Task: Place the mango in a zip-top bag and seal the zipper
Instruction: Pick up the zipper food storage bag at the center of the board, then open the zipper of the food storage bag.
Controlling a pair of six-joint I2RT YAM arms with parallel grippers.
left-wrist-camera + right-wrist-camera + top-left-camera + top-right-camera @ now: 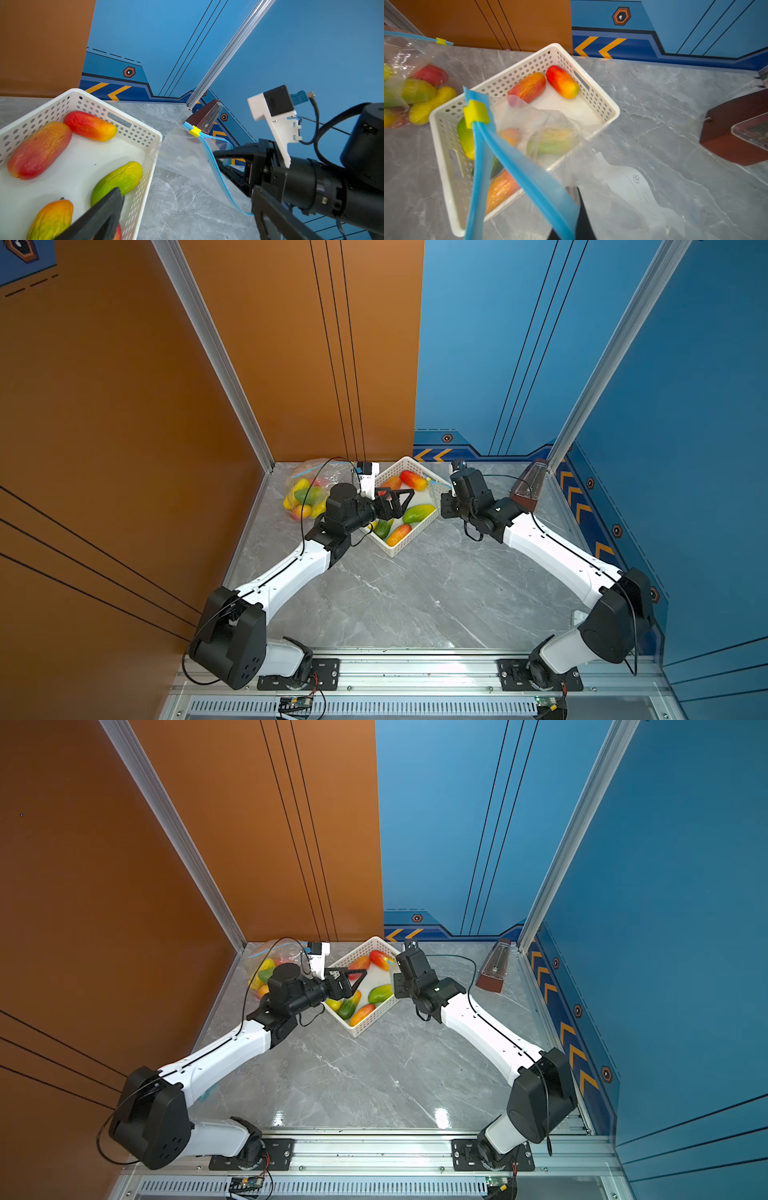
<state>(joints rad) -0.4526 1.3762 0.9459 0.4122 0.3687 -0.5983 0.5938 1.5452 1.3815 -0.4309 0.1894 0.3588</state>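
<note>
While your right hand (pixel 218 160) pinches the bag (pixel 182 153) rim beside the basket (pixel 409 541), bring your open left hand (pixel 405 501), pointing level, across to the rim to take hold of it.

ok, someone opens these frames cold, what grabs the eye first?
The white basket of red, orange and green mangoes sits at the far middle of the table. Toward the far left corner lies a clear bag stuffed with mangoes. Beside the basket the right claw is shut on an empty bag with a blue zipper and yellow slider.
</note>
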